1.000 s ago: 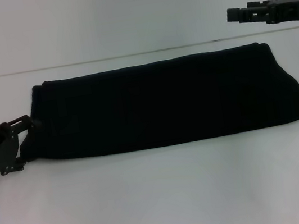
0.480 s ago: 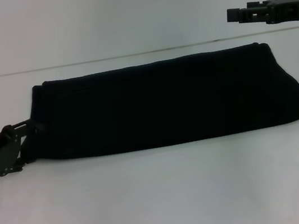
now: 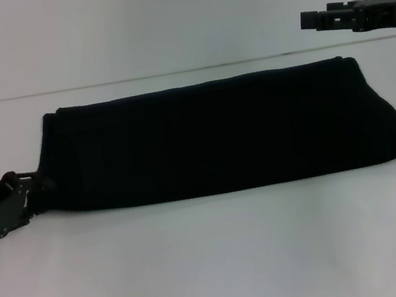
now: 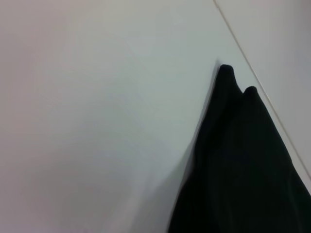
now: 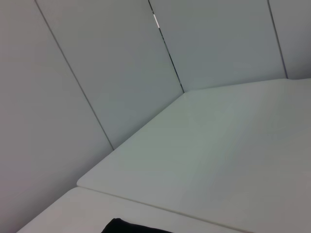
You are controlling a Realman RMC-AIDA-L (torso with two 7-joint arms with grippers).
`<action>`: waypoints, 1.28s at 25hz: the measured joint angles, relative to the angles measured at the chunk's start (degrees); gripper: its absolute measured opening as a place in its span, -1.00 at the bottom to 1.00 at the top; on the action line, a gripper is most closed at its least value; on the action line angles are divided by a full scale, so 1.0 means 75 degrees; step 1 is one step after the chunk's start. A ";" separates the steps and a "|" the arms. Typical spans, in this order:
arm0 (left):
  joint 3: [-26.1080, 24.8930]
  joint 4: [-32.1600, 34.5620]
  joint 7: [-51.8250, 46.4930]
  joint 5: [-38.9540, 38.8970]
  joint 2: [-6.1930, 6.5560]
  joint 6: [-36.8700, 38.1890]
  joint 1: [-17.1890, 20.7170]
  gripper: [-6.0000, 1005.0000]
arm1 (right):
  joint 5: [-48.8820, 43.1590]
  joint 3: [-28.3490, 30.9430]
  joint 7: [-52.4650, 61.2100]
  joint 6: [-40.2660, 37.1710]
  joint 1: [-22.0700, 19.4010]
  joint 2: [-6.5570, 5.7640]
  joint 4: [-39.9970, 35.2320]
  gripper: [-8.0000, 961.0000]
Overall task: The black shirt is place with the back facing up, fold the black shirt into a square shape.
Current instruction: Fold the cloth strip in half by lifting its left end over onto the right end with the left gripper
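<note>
Since the large matte black fabric shirt already lies as a long flat band across the middle of the white table, my reading is that the step in hand is a pull on the band: its left short end gripped and drawn outward along the table, not yet folded to make a square.

The black left gripper sits low at the band's left short end, touching or just beside the near corner. Whether it has cloth pinched, or how wide it stands, I cannot tell; dark fingers merge with dark fabric. To do this well: take all stacked layers at the corner, stay low along the table, and travel parallel to the long edges so the band does not skew.

The black right gripper hangs raised beyond the shirt's far right corner, well apart from it, holding nothing; its opening is not readable.

Hidden: sleeves and neckline are folded out of sight. The left wrist view shows only two rounded fabric tips. The right wrist view catches a sliver of cloth.
</note>
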 joint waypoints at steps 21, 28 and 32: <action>-0.0032 0.0408 0.2106 0.0062 -0.0040 0.0006 0.0286 -0.89 | 0.0049 0.0000 -0.0048 0.0028 0.0002 0.0105 0.0036 0.81; -0.0068 0.1551 0.3087 0.0049 -0.0086 0.0439 0.0816 -0.92 | 0.0231 0.0001 -0.0061 0.0329 0.0039 0.0241 0.0065 0.81; -0.0065 0.2225 0.3448 0.0114 -0.0086 0.0595 0.1158 -0.92 | 0.0281 -0.0007 -0.0080 0.0546 0.0122 0.0308 0.0095 0.81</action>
